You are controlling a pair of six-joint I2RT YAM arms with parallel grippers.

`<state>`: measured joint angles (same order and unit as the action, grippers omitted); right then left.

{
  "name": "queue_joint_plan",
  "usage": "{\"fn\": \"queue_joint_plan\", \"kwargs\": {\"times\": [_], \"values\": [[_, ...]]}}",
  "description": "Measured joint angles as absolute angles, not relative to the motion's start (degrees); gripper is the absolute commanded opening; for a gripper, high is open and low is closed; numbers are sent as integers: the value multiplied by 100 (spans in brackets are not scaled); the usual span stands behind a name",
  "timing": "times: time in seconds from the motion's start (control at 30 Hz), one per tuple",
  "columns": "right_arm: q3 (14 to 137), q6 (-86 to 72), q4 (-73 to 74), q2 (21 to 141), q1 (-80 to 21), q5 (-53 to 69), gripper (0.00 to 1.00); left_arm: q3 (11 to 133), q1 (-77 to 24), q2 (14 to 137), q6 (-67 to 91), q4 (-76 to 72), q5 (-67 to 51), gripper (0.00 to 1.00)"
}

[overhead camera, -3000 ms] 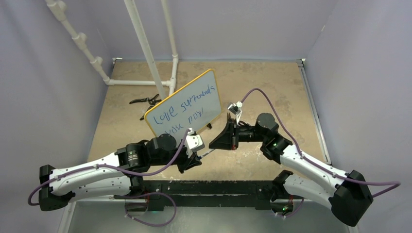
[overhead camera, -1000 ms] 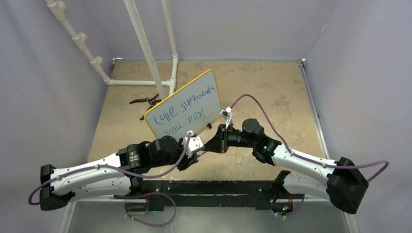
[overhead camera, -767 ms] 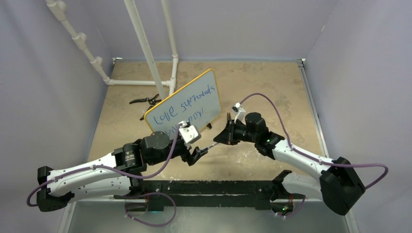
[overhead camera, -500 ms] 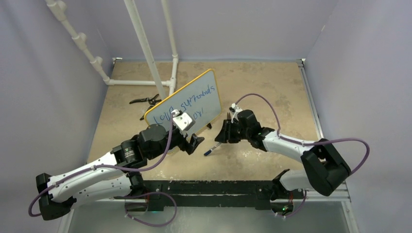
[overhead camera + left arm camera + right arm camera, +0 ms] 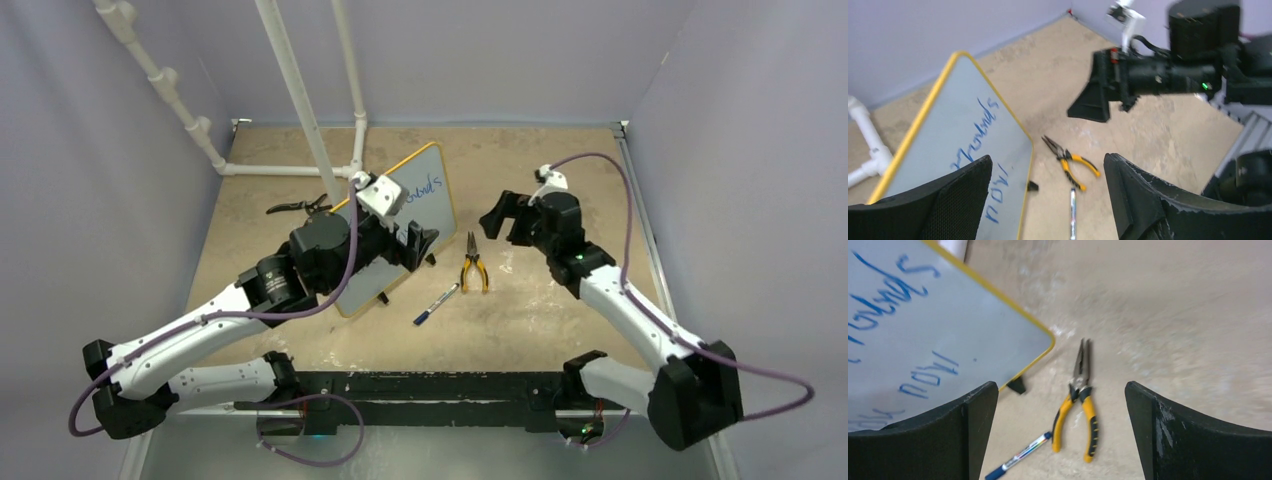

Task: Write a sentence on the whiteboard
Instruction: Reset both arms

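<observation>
The whiteboard stands tilted on the table, its yellow frame partly hidden behind my left arm. The sentence in blue marker strokes shows on it, also in the right wrist view. A blue-capped marker lies free on the table in front of the board, seen too in both wrist views. My left gripper hangs open above the board's right edge, empty. My right gripper is raised to the right, open and empty.
Yellow-handled pliers lie right of the board's foot, next to the marker. A dark tool lies behind the board on the left. White pipes rise at the back left. Grey walls enclose the table.
Both grippers have opened and both arms have pulled apart, the left one rising. The marker, earlier between the two grippers, now lies on the table, and the yellow pliers have come into sight.
</observation>
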<state>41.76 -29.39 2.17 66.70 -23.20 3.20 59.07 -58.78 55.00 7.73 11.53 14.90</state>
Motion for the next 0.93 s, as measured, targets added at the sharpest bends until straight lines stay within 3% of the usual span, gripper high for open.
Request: {"fn": "queue_joint_plan", "kwargs": {"times": [0.23,0.47,0.67,0.93], "values": [[4191,-2429,381,4895,-2117,-770,99,6842,-5430,5863,690,1190,2034,86],[4182,-1944,-16,3297,-2121,-1566,99,6860,-4512,5631,692,1188,2456,88],[4176,-1844,-45,3162,-2126,-1885,99,6416,-3566,5251,805,1179,2576,88],[4176,-1826,-5,3175,-2130,-2121,99,6156,-3175,5135,897,1155,2580,88]]}}
